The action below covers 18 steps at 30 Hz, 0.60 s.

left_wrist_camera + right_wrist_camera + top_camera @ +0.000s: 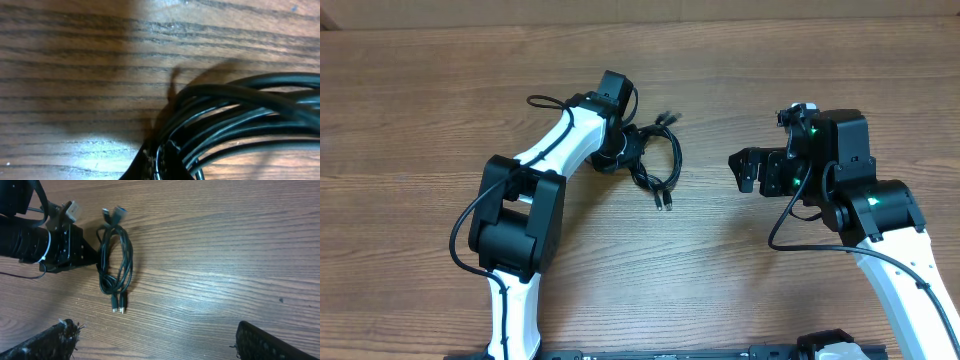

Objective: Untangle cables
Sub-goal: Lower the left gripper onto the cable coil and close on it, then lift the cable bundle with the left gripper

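Field of view: wood-grain table, seen at very close range.

Cables: several black strands fill the lower right, lying on the table and overlapping in curved loops that run off the right edge.

The strands converge at bottom centre, where the dark tips of the left claw are closed on them.

A shadow lies on the table just left of the bundle.
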Available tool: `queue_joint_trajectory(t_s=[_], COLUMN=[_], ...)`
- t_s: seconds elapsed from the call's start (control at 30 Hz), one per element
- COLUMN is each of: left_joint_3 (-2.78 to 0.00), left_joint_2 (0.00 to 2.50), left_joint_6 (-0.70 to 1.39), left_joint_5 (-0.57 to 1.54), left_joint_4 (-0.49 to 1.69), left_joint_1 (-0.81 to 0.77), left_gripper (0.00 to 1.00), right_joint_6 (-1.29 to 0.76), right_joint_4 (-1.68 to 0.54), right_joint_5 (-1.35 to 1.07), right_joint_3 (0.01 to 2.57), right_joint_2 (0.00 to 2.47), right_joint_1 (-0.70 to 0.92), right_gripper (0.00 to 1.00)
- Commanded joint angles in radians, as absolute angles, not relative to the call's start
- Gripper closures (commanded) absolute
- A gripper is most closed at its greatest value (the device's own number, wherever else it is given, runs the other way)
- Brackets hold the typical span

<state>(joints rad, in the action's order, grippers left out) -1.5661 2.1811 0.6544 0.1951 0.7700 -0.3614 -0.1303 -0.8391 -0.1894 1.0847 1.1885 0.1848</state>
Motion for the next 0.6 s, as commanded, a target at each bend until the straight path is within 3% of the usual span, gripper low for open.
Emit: queue_joint_trajectory(t_s=[0.0,0.27,0.57], left_joint_3=[-1.512,-1.673,-1.793], left_joint_2=[2.323,2.187,1.975], left_joint_6=[0.614,0.424,0.329], left_joint_5=[0.182,0.452,0.716], left_joint_4=[0.782,0.913,0.978], left_joint_1=[-0.368,-0.305,-0.273], left_gripper=[0.96,0.96,0.96], right_joint_6=[-0.125,-0.126,-0.126], right_joint_4=[-0.838,-0.832,-0.804], right_joint_5=[-0.175,-0.148,-0.147], right_joint_3=[1.114,1.114,1.114], right_joint_2=[1.181,1.187,1.224], right_joint_1=[0.189,0.189,0.189], right_gripper=[0.00,0.00,0.12])
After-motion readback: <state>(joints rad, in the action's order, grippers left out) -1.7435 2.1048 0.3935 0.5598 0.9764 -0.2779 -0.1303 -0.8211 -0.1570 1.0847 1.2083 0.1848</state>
